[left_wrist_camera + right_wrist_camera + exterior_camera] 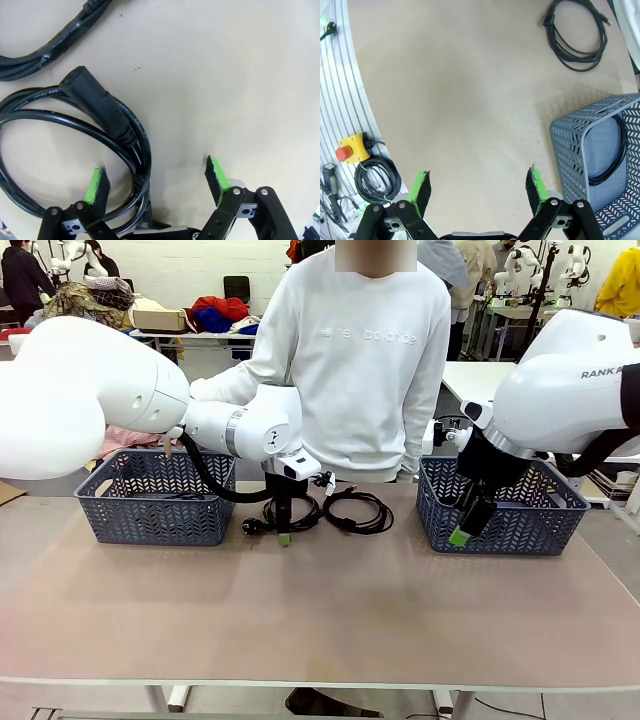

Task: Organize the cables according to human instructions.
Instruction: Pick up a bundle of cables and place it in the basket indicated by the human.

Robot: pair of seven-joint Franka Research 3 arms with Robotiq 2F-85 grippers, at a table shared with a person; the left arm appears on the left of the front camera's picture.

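1. The left basket [150,502], grey with a herringbone mesh, stands at the left rear of the table [320,620]. A person [365,360] in a white sweatshirt stands at the far side, one arm reaching toward this basket behind the robot's left arm.

2. The left gripper [156,175] points straight down at the table, just left of centre. Its jaws stand wide apart and hold nothing. In the left wrist view one green pad [96,184] sits inside the loop of the first cable [102,107], a coiled black cord with a chunky plug. Several strands of the coil pass between the two fingers, close to that pad. The other pad is over bare table.

3. The second cable [358,510], also a coiled black cord, lies on the table just beside the first, at the rear centre.

4. The right gripper [478,182] hangs tilted above the table, near the front left corner of the right basket [505,512]. Its jaws are fully spread and empty, with bare tabletop between the pads.

5. The right basket stands at the right rear of the table. In the right wrist view a third cable [616,150] lies coiled inside it.
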